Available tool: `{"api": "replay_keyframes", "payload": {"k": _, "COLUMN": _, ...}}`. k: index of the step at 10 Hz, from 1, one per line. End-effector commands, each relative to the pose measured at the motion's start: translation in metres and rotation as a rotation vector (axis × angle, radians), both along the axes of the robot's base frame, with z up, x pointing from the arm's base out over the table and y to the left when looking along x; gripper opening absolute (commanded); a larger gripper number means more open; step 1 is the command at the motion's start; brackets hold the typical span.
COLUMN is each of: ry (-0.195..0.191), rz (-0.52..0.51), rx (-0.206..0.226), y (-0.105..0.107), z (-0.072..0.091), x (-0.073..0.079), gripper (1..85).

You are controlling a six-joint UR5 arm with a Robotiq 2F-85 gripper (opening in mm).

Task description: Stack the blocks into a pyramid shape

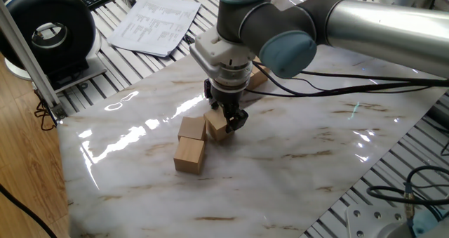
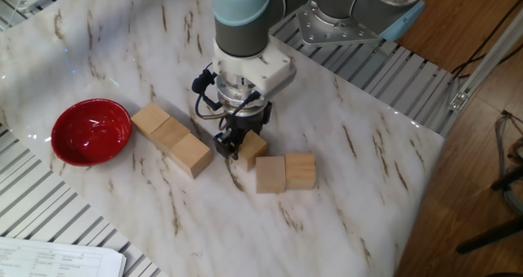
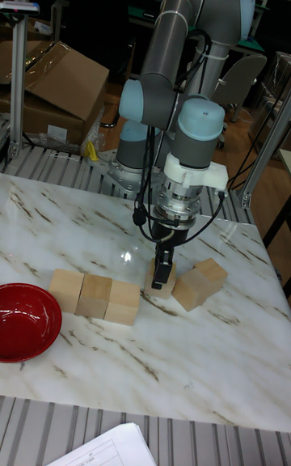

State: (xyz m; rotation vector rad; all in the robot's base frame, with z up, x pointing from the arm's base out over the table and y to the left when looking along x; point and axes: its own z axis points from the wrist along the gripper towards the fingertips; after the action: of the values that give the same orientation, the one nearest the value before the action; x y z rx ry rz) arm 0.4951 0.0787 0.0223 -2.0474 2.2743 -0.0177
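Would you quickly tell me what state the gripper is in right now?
Gripper: fingers down on either side of one wooden block on the table; a firm clamp cannot be told.
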Motion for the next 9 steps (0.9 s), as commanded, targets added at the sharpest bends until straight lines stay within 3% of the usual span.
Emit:
{"api": "replay_keyframes", "payload": {"k": 1, "ry": -0.002, "rz": -0.051, "rx": 0.003, "y": -0.002, "z": 0.004, "x": -0.001, "gripper": 41.3}}
{"api": "replay_keyframes", "payload": {"k": 5, "ry": -0.005, "rz": -0.086, "rx": 0.003, "y": 0.001, "z": 0.006, "x": -0.003, "gripper": 36.0}}
{"api": "replay_keyframes", "payload": {"k": 7, "ry": -0.021, "rz": -0.123, "rx": -0.018, "y": -0.003, "z": 0.014, "x": -0.002, "gripper": 9.3}}
{"api": "replay_keyframes", "payload": {"k": 8, "ry": -0.035, "rz": -0.126, "rx": -0.030, "y": -0.004, "z": 0.018, "x": 0.001, "gripper": 1.0}}
{"api": "replay_keyframes", "payload": {"k": 9, "ry": -0.039, "rz": -0.125, "rx": -0.026, "y": -0.002, "z": 0.017, "x": 0.002, "gripper": 1.0}}
